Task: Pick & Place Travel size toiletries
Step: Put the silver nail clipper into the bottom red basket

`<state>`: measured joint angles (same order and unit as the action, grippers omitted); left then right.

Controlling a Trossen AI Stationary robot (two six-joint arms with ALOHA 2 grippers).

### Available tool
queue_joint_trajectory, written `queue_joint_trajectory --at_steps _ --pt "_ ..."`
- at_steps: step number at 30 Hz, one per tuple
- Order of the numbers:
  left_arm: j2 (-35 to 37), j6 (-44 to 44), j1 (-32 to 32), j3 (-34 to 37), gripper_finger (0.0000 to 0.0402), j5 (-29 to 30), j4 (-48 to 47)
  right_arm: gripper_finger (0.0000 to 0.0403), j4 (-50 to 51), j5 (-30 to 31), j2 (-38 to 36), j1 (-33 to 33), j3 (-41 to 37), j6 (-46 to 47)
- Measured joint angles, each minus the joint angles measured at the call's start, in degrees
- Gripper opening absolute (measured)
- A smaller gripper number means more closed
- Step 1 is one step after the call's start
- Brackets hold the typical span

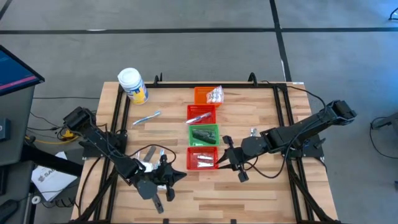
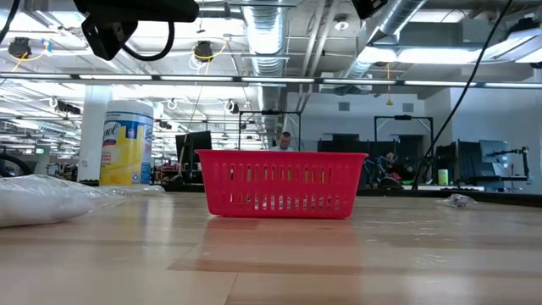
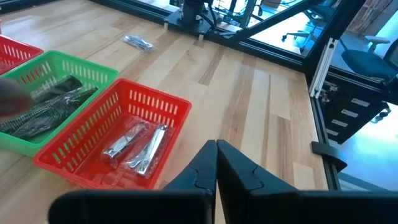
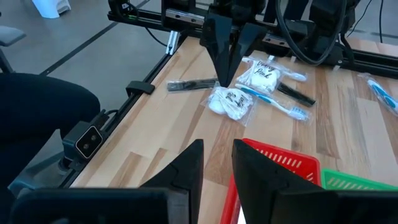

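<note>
Here, the left gripper (image 1: 169, 177) hovers with fingers pressed together, empty, beside clear sachets with white contents (image 4: 235, 101) loose on the wooden table (image 1: 261, 186). The right gripper (image 1: 227, 155), slightly parted and empty, sits at the red mesh basket (image 1: 203, 158) holding small silvery nail clippers.

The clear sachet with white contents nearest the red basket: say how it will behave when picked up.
The clear sachet looks like a soft film, so it probably flops and crinkles. Its puffy white filling suggests it is light. It lies flat, so it is unlikely to roll.
</note>
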<state>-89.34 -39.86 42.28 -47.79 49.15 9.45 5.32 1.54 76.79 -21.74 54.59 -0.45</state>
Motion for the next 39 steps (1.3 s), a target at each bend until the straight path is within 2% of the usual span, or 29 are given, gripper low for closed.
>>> queue_joint_trajectory --at_steps 15,23,29,39 --pt "0.0 -1.2 0.0 0.0 0.0000 -0.4 -1.3 0.0077 0.0 0.0 0.0 0.0 0.0 -0.2" --pt "0.0 -5.9 -2.1 0.0 0.0000 -9.7 -5.9 0.0077 0.0 0.0 0.0 0.0 0.0 -0.2" --pt "0.1 -10.6 -4.4 0.0 0.0000 -21.2 -10.9 0.0077 0.5 0.0 0.0 0.0 0.0 -0.2" --pt "1.0 -20.4 -5.7 0.0 0.0000 -36.8 -23.1 0.0077 2.2 0.0 0.0 0.0 0.0 -0.1"
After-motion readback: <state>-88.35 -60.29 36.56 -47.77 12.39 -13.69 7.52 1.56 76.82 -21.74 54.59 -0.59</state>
